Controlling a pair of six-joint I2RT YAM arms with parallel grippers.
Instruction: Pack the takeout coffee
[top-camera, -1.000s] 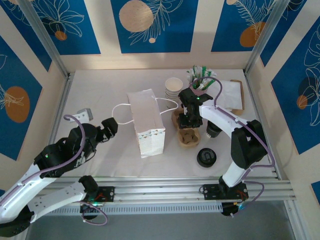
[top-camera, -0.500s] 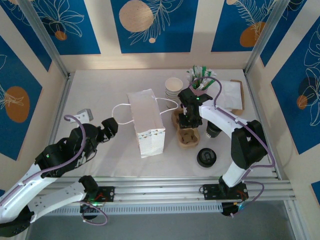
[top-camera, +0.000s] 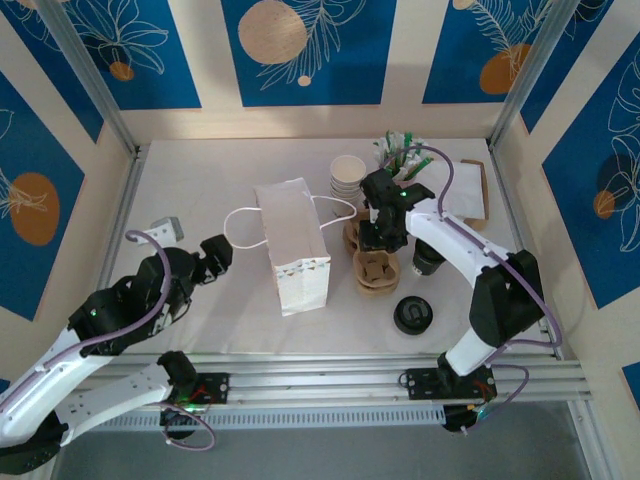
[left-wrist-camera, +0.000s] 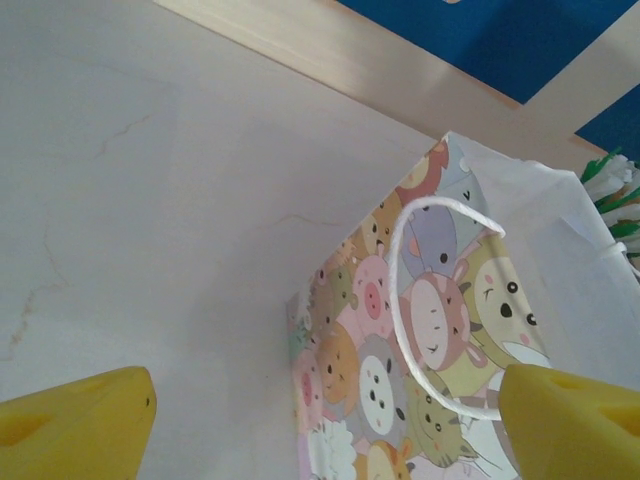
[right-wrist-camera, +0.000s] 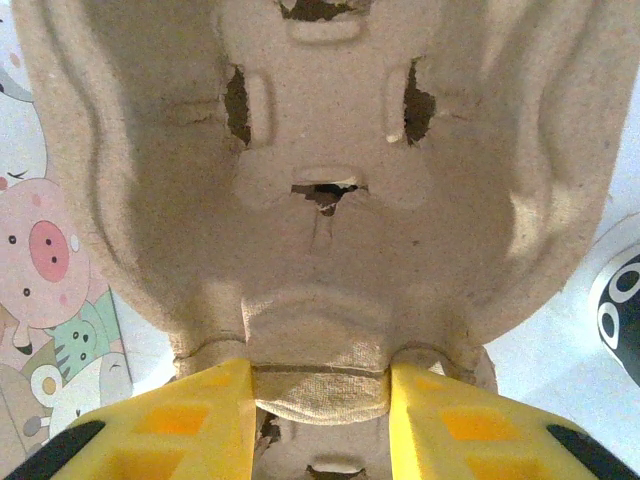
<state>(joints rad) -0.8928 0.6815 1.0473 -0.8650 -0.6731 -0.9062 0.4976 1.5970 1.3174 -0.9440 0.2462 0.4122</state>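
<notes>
From above, the takeout coffee (top-camera: 428, 262) sits lid-up on the surface (top-camera: 200, 180) at four o'clock of the nearer right tool (top-camera: 383, 235); wrist views show that tool pinching a pulp carrier (right-wrist-camera: 320, 200), the left tool (left-wrist-camera: 325, 390) wide open before the bag (left-wrist-camera: 440, 330).

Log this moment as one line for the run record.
right fingers: shut on cup carrier, centre ridge | left fingers: open, near paper bag | coffee cup: lidded, on table, not packed

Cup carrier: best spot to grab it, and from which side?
Likely the raised centre tab of the cup carrier, from straight above. It is a narrow upright ridge between the wells, and the right hand straddles it, one finger each side.
</notes>
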